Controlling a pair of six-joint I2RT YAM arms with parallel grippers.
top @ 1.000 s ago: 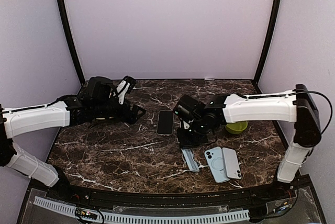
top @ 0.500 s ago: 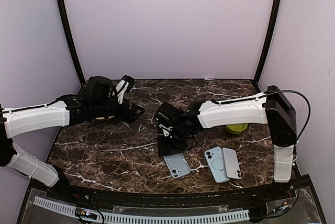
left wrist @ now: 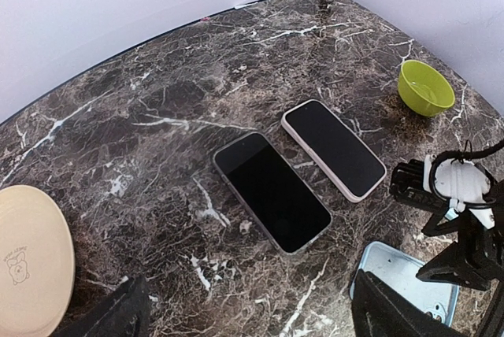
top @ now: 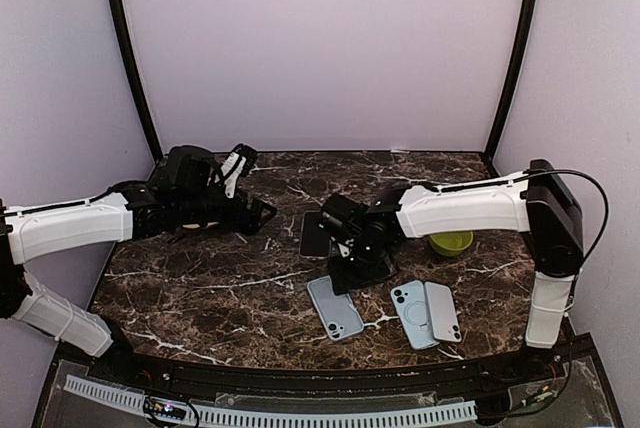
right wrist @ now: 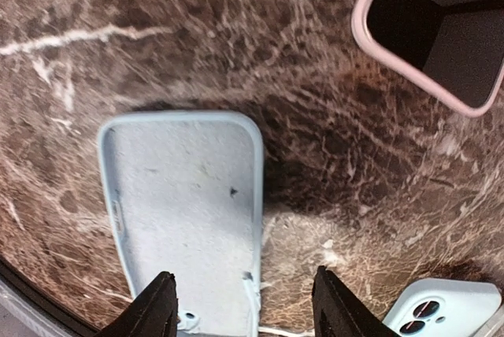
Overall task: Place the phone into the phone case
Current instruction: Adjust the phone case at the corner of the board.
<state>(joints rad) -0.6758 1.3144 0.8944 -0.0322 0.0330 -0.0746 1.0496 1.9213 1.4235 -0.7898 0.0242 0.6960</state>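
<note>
The light blue phone case [right wrist: 185, 211] lies flat on the marble, hollow side up, and also shows as the phone case [top: 335, 307] in the top view. My right gripper [right wrist: 248, 305] hovers open just over its near end, one finger above the case and one above bare table, holding nothing. The dark phone [left wrist: 272, 191] lies screen up behind it; in the top view the right gripper [top: 348, 270] partly covers the phone [top: 311, 232]. My left gripper [left wrist: 252, 323] hangs open and empty to the phone's left, seen as the left gripper [top: 253, 188] from above.
A phone in a pale pink case [left wrist: 333, 148] lies beside the dark phone. A blue cased phone and a white one [top: 427, 313] lie at the front right. A green bowl [top: 452, 242] stands at the right, and a beige disc [left wrist: 27, 262] lies at the left.
My right gripper carried the blue case to the left on its edge, laid it flat and opened, letting it go. The left arm has stayed still.
</note>
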